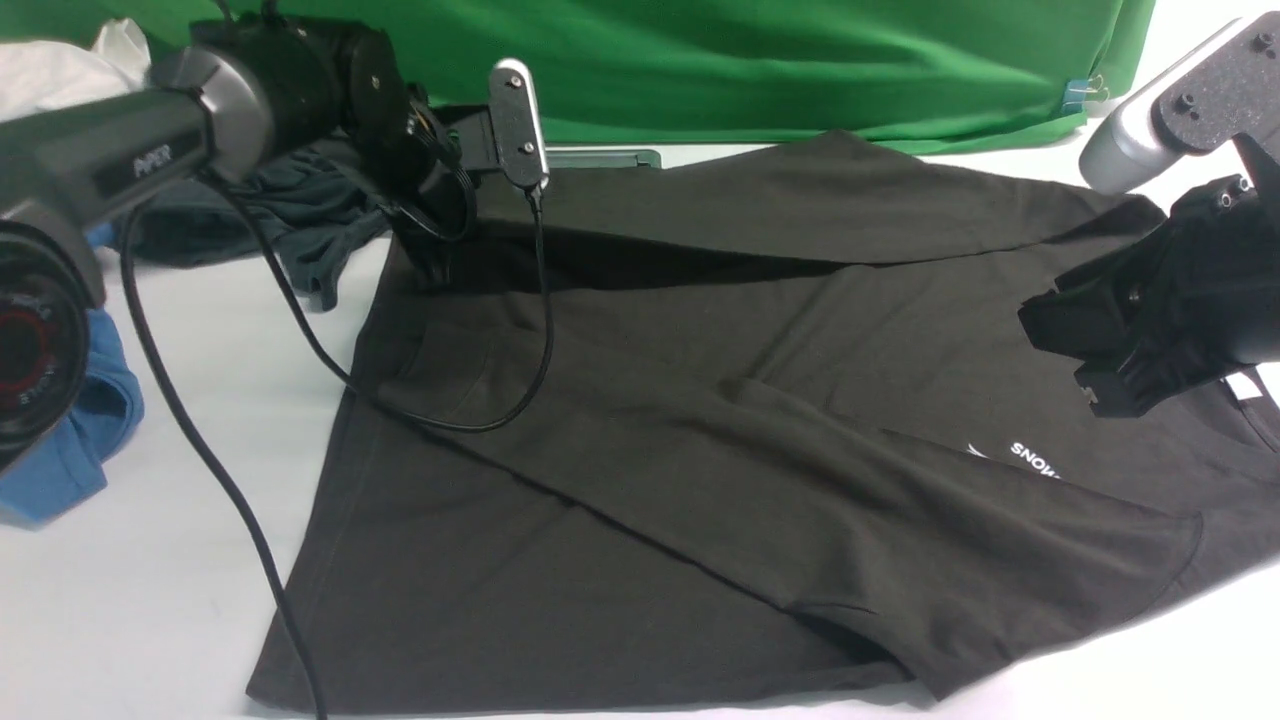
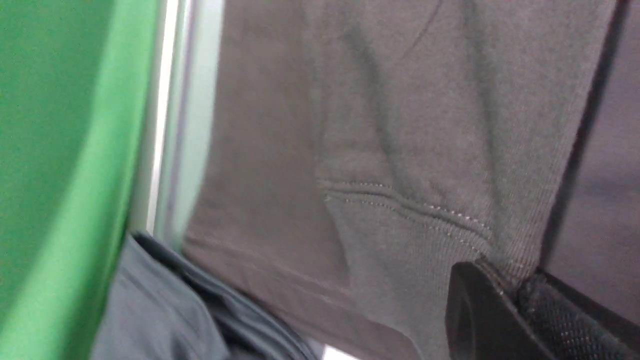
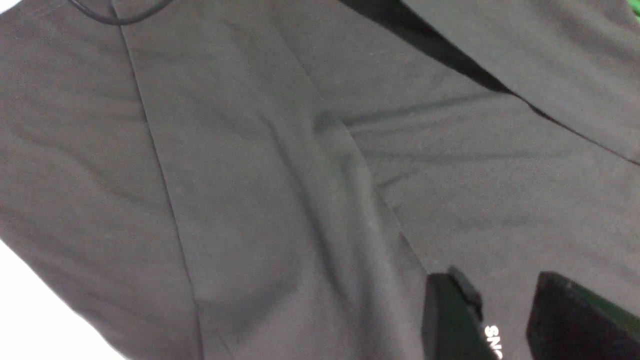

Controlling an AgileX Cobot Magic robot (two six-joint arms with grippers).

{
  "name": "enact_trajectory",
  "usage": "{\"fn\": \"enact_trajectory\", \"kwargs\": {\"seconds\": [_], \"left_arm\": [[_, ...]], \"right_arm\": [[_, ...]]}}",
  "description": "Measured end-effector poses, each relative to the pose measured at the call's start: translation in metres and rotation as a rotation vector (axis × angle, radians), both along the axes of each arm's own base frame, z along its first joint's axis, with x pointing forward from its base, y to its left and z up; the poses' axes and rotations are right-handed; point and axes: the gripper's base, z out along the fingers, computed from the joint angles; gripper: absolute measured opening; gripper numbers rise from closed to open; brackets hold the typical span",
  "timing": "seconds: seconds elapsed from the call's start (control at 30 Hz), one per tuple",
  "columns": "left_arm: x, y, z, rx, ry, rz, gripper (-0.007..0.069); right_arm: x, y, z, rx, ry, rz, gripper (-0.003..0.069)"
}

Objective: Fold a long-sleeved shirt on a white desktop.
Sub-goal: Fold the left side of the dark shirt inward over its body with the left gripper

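Observation:
The black long-sleeved shirt (image 1: pixel 700 420) lies spread on the white desktop (image 1: pixel 180 560), and its white "SNOW" print (image 1: pixel 1035 460) shows at the right. One sleeve runs diagonally across the body and the other lies along the far edge. My left gripper (image 1: pixel 432 262) sits at the shirt's far left corner. In the left wrist view this gripper (image 2: pixel 505 272) is shut on the ribbed cuff (image 2: pixel 425 235). My right gripper (image 1: pixel 1075 360) hangs open above the chest. Nothing is between its fingers (image 3: pixel 450 315), and the print (image 3: pixel 492 340) shows in the gap.
A dark grey garment (image 1: pixel 290 215) lies bunched behind the left arm, and a blue shirt (image 1: pixel 70 440) is at the left edge. The green backdrop (image 1: pixel 750 60) closes off the back. A black cable (image 1: pixel 450 405) droops onto the shirt. A grey plate (image 1: pixel 600 157) shows at the far edge.

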Motion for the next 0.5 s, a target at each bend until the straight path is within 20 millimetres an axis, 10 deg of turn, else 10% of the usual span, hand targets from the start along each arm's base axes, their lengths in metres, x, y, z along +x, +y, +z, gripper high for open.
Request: {"fn": "enact_trajectory", "kwargs": {"seconds": [0.5], "left_arm": [[-0.037,-0.018,0.025,0.070,0.151,-0.010,0.0036]], "right_arm": [[-0.001,0.000,-0.001,-0.006,0.011,0.007,0.0221]]}}
